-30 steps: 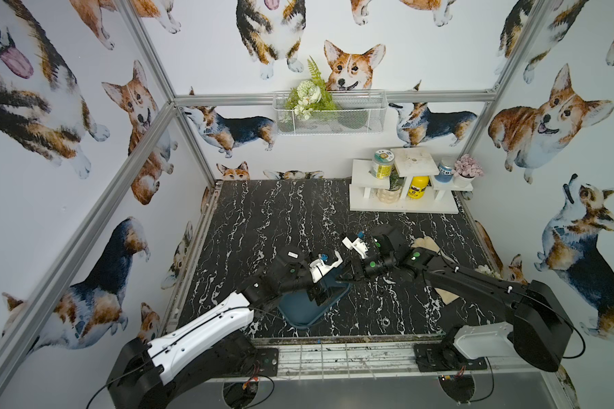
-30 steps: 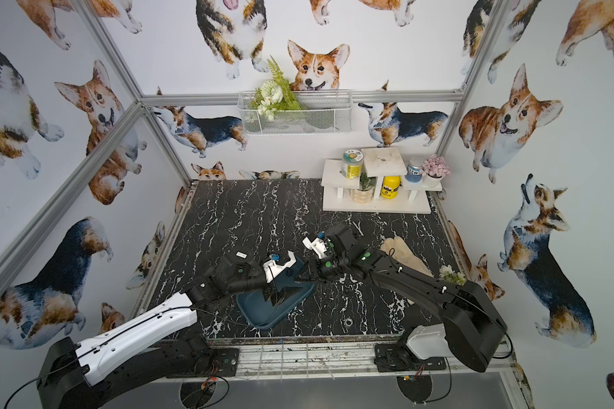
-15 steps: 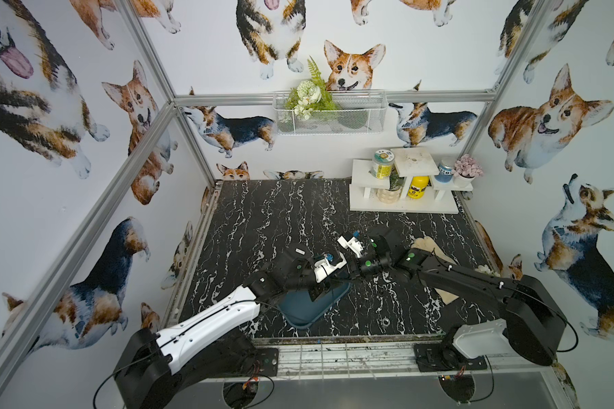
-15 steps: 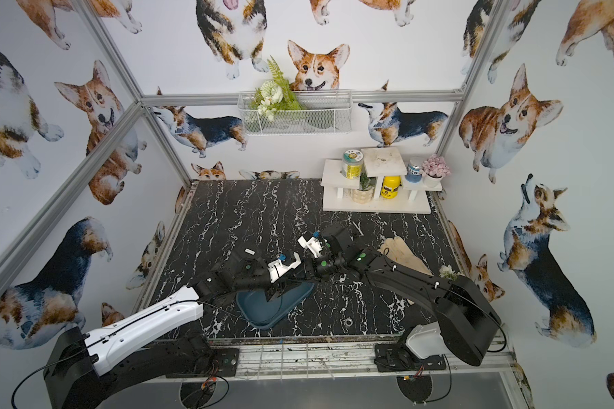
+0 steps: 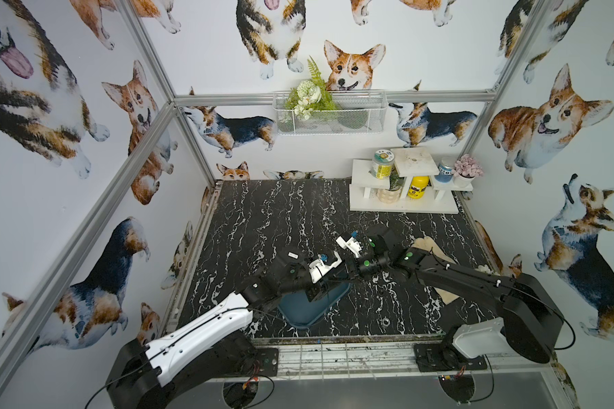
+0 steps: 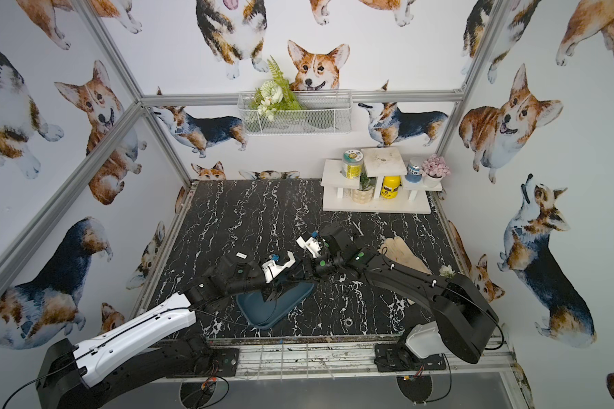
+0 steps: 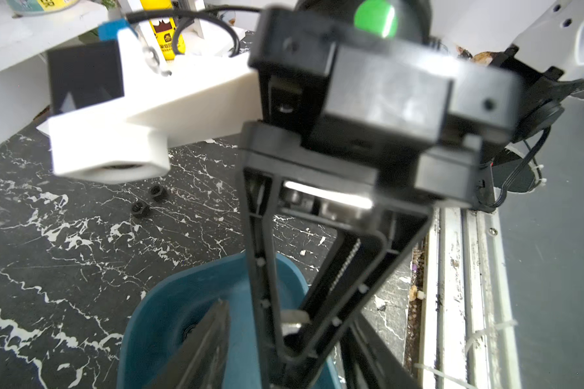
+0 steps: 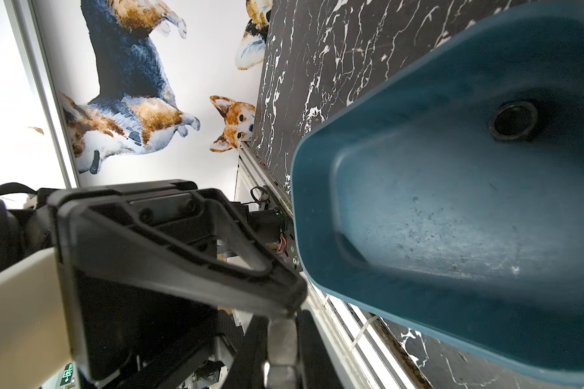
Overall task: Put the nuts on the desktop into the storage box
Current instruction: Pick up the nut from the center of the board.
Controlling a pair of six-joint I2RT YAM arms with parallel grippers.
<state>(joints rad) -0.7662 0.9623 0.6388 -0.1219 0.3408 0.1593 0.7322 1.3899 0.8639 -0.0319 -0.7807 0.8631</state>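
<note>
Lying on the tabletop (image 7: 64,262) just beyond the blue box (image 7: 169,313), two black nuts (image 7: 149,200) sit side by side. One nut (image 8: 513,123) rests inside the box. Above it, the right pincer (image 7: 292,328) pinches a silver nut (image 8: 282,340), clenched; the left pincer's (image 5: 318,288) grip cannot be told.

Matt teal plastic storage box (image 8: 452,235) — glossy marble-look desktop (image 5: 263,219) — seemingly metal nuts (image 7: 149,200).
</note>
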